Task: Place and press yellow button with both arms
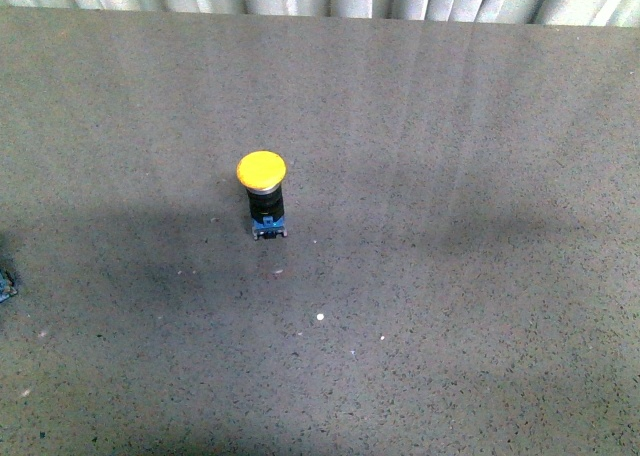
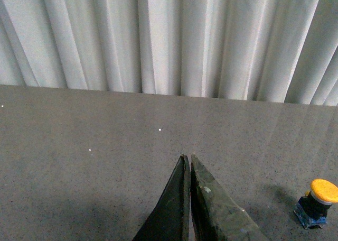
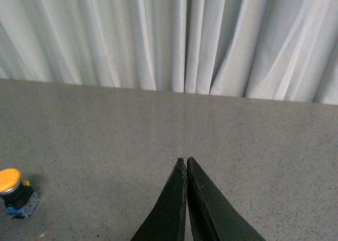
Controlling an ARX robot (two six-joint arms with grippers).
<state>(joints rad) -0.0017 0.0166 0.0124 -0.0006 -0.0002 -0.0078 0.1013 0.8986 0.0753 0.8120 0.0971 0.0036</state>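
Both end effectors, left and right, were pressed together, empty, while yellow button stood upright mid-desk, probably light, rigid, tippy, best gripped on black body.

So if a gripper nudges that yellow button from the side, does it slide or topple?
Probably topples. The yellow button stands upright on the table, with its wide cap above a narrower black body and small blue base, so it looks top-heavy. Once down, the round cap may let it roll. It looks rigid and light, likely easy to knock.
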